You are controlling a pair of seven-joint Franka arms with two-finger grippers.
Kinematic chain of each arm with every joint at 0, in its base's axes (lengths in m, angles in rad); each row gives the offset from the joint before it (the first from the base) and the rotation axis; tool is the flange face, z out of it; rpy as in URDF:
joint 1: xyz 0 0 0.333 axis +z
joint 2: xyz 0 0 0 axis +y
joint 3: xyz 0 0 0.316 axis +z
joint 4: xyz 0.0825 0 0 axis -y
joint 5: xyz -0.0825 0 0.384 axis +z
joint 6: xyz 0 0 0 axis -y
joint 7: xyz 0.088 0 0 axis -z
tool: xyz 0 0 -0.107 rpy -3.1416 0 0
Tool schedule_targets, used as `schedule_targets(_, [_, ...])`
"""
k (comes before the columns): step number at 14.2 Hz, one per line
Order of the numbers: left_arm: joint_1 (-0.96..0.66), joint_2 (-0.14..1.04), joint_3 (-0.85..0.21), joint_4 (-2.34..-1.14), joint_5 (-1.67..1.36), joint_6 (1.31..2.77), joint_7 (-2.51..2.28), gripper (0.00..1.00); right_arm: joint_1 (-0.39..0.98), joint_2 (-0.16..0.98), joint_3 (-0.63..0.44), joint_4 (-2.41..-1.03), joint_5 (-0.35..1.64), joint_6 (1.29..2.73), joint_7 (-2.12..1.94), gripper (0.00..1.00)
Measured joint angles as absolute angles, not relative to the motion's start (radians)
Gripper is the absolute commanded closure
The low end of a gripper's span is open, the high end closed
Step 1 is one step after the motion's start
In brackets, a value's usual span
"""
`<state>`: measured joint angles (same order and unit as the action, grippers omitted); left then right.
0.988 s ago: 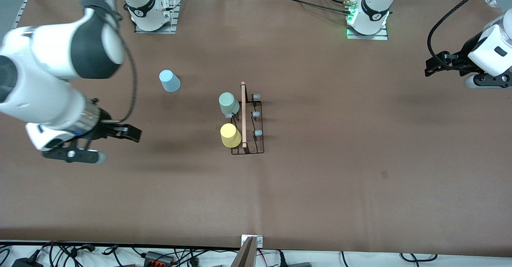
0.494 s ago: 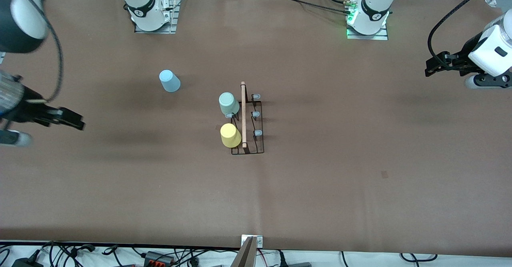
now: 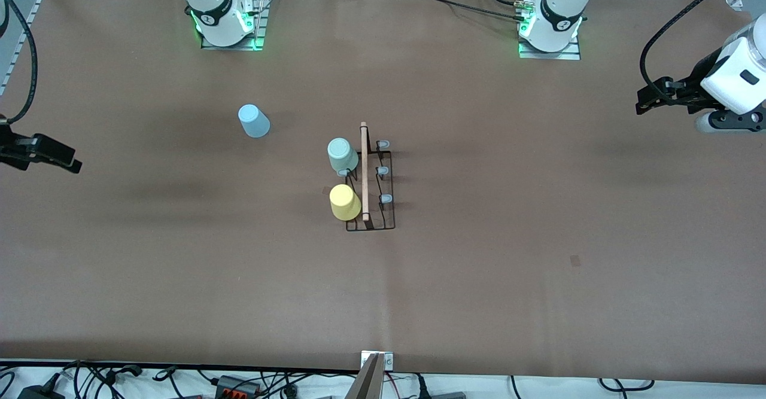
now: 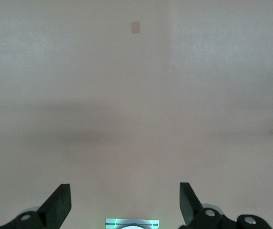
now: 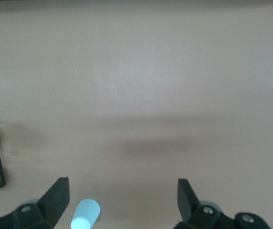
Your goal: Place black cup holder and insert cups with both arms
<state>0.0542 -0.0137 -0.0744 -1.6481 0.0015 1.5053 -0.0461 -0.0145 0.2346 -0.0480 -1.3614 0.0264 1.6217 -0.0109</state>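
Observation:
The black cup holder (image 3: 371, 179) stands mid-table with its wooden rod handle (image 3: 364, 170) along the top. A pale green cup (image 3: 342, 154) and a yellow cup (image 3: 344, 201) sit upside down on its pegs on the side toward the right arm's end. A light blue cup (image 3: 254, 121) stands upside down on the table, apart from the rack; it also shows in the right wrist view (image 5: 85, 214). My right gripper (image 3: 51, 155) is open and empty, up over the table's edge at the right arm's end. My left gripper (image 3: 652, 96) is open and empty, up over the left arm's end.
The two arm bases (image 3: 222, 16) (image 3: 553, 19) stand along the table's edge farthest from the front camera. A small dark mark (image 3: 575, 260) lies on the brown table cover toward the left arm's end. Cables (image 3: 227, 381) run along the edge nearest the front camera.
My right arm has swung away from the middle of the table toward the edge at its own end, and most of it has left the front view. The left arm has not moved.

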Motion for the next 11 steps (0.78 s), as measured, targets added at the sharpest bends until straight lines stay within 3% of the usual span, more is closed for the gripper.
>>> schedule_targets(8, [0.054,-0.013,-0.074,-1.648,0.001,1.505,-0.046,0.0,-0.017,0.038,-0.044,-1.668,0.017,1.727,-0.011,0.0])
schedule_targets(11, [0.054,-0.013,-0.074,-1.648,0.001,1.505,-0.046,0.0,-0.017,-0.023,-0.044,-1.725,0.015,1.734,-0.013,0.0])
